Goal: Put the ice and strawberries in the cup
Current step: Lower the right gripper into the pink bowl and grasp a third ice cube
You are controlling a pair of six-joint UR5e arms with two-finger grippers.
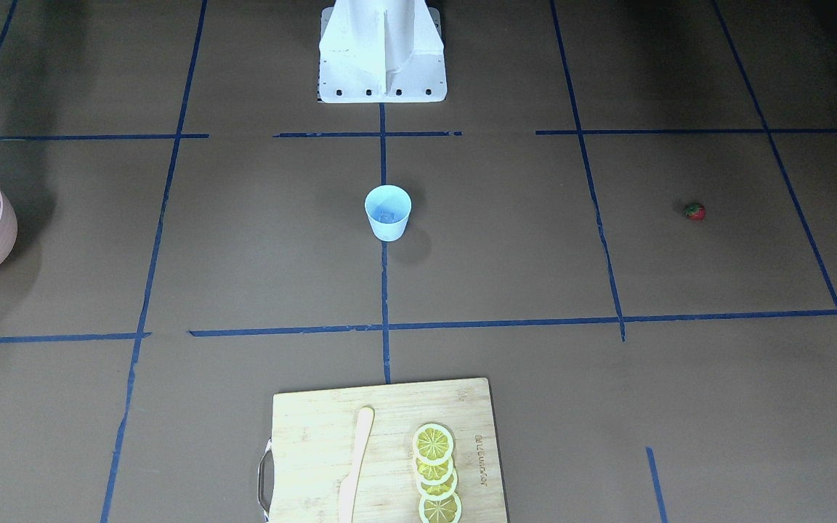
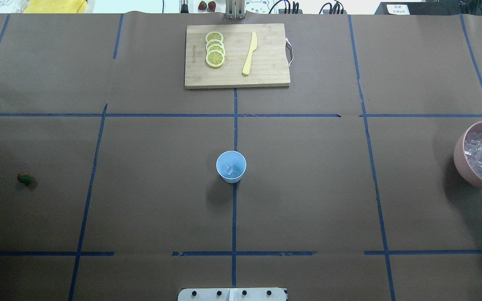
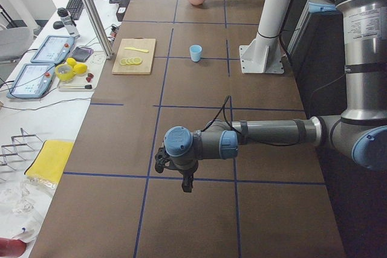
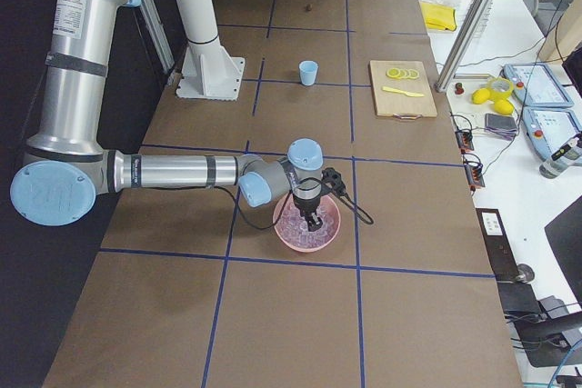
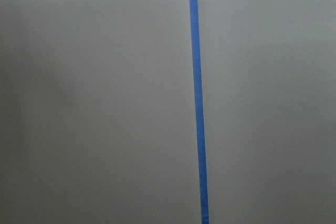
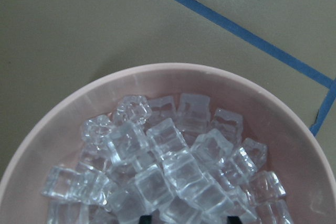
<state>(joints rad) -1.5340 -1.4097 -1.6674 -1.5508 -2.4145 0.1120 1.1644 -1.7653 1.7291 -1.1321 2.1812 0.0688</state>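
Observation:
The pale blue cup (image 2: 231, 166) stands upright at the table's middle with a clear ice cube (image 2: 228, 169) inside; it also shows in the front view (image 1: 388, 212). The tiny red strawberry (image 2: 24, 178) lies alone on the robot's left side, also seen in the front view (image 1: 694, 211). A pink bowl (image 2: 460, 154) at the right edge holds several ice cubes (image 6: 173, 166). My right gripper (image 6: 190, 220) hangs over the bowl with its fingertips apart among the cubes, closing. My left gripper (image 3: 186, 183) hovers over bare table far from the strawberry; I cannot tell its state.
A wooden cutting board (image 2: 237, 77) with lemon slices (image 2: 215, 49) and a yellow knife (image 2: 249, 54) lies at the far middle. The white robot base (image 1: 382, 58) stands in front of the cup. Blue tape lines grid the brown table.

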